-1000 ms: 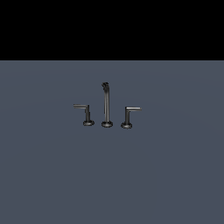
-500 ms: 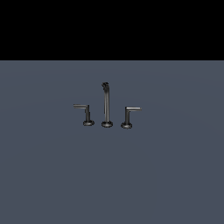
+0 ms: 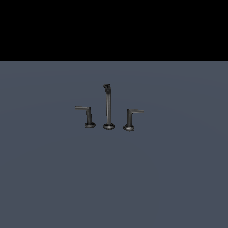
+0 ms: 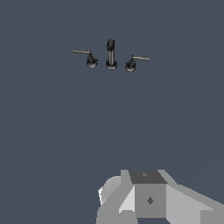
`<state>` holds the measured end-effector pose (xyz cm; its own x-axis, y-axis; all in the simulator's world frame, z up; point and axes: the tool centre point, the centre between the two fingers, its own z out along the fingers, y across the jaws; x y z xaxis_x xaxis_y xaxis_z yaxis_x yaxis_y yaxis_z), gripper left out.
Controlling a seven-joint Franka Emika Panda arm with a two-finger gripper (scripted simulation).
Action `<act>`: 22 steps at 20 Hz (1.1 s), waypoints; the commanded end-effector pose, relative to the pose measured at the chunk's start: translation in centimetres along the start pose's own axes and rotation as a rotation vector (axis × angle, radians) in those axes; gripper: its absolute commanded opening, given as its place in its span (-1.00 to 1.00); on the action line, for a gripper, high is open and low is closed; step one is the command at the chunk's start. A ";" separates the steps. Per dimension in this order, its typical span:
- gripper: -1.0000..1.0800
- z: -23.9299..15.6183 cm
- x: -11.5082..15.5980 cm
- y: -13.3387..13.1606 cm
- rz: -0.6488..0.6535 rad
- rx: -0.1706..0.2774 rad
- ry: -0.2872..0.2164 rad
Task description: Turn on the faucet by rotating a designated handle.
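Small dark grey metal faucet stands mid-scene on a flat matte grey-blue surface w/ open room all round. Designated handle, thin L-shaped lever on round base, sits at exterior view's left of the spout. Gripper well apart; fingers can't be made out, so can't tell its state.

Desk is open flat surface on all sides of the faucet. Only obstacles: the tall spout in the middle, left lever and right lever close on either side. Narrow gaps between posts; lever arms point outward, outer flanks free.
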<state>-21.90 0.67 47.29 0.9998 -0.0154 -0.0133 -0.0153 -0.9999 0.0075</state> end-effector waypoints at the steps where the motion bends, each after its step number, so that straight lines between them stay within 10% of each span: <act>1: -1.00 0.4 1.1 -0.5 0.034 0.027 -0.009; 22: -1.00 9.5 15.3 -6.4 0.586 0.214 -0.175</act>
<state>-7.60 6.34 38.48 0.8360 -0.5048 -0.2151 -0.5381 -0.8310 -0.1412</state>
